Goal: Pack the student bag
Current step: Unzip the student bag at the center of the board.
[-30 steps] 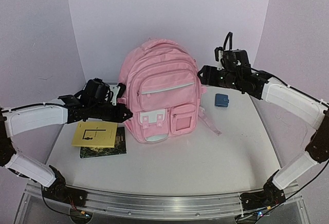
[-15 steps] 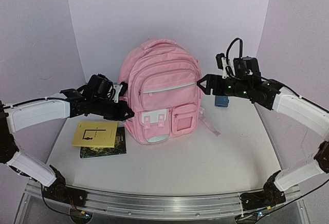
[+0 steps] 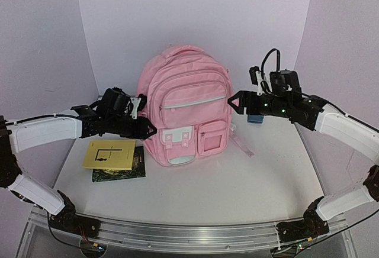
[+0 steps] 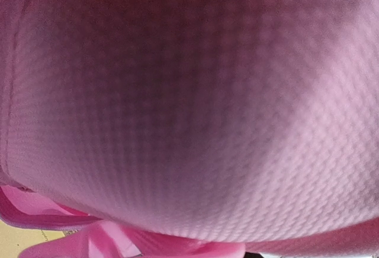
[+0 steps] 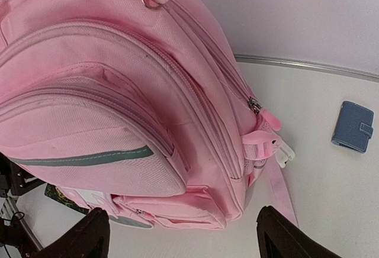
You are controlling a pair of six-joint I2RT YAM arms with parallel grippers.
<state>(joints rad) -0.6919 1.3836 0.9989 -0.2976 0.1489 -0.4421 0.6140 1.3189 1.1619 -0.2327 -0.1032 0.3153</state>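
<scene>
Centrally, student bag [image 3: 186, 110], right tool [image 3: 234, 100] spread wide beside it, left tool [image 3: 148, 131] (at its fabric) unclear.

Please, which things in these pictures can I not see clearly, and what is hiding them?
1. The left hand: the left wrist view shows only blurred pink fabric of the student bag and no fingers, so open or shut is unclear.
2. The dark book: in the top view, mostly under the yellow booklet; cover unreadable.
3. The blue wallet: in the top view, partly behind the right arm.
4. The bag's inside: shown in no view.
</scene>
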